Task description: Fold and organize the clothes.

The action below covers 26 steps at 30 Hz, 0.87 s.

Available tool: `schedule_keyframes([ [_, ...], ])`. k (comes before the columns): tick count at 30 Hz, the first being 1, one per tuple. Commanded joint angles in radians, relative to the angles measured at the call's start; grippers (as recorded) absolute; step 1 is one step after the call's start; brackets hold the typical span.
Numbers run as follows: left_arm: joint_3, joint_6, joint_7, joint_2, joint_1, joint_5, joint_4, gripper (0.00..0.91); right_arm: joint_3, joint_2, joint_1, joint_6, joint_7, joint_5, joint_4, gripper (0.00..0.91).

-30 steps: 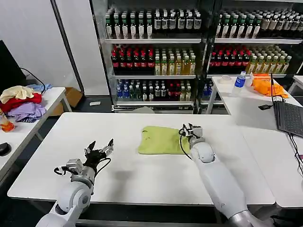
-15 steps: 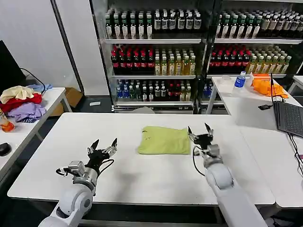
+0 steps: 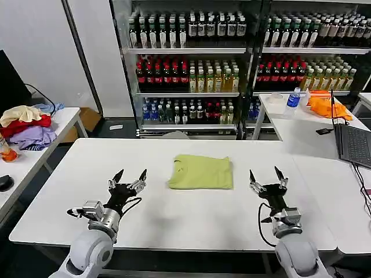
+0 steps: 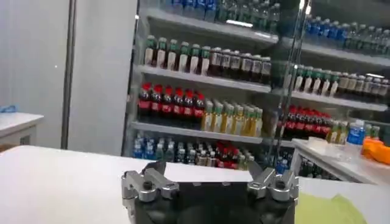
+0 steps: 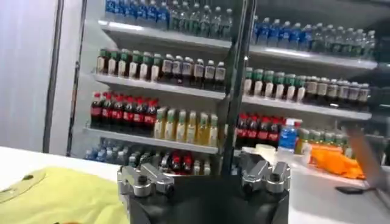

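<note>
Mid-table — lime T-shirt folded flat (neat rectangle).

T-shirt — soft matt lime cloth, smooth-lying. Table — smooth white, faint sheen. Left gripper, right gripper — black plastic, dull metal fittings.

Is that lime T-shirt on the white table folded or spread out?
Folded: the lime T-shirt lies as a compact flat rectangle on the table, no sleeves sticking out.

Grey rounded arms; black pointed grippers, looping black cables
</note>
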Motion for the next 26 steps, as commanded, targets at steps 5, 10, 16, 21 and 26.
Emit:
schedule_keyframes([
  [5, -0.020, -0.003, 0.014, 0.000, 0.060, 0.034, -0.061, 0.907, 0.087, -0.017, -0.146, 0.023, 0.023, -0.021, 0.143, 0.907],
  [10, -0.029, -0.003, 0.018, -0.005, 0.080, 0.047, -0.076, 0.907, 0.107, -0.010, -0.176, 0.018, 0.033, -0.040, 0.166, 0.907],
  [16, -0.039, -0.005, 0.017, -0.006, 0.092, 0.057, -0.086, 0.907, 0.128, 0.003, -0.228, 0.012, 0.044, -0.047, 0.195, 0.907],
  [21, -0.043, -0.006, 0.017, -0.006, 0.095, 0.059, -0.090, 0.907, 0.138, 0.015, -0.255, 0.007, 0.051, -0.053, 0.213, 0.907],
  [26, -0.043, -0.008, 0.017, -0.006, 0.094, 0.065, -0.093, 0.907, 0.147, 0.026, -0.272, -0.004, 0.049, -0.050, 0.223, 0.907],
])
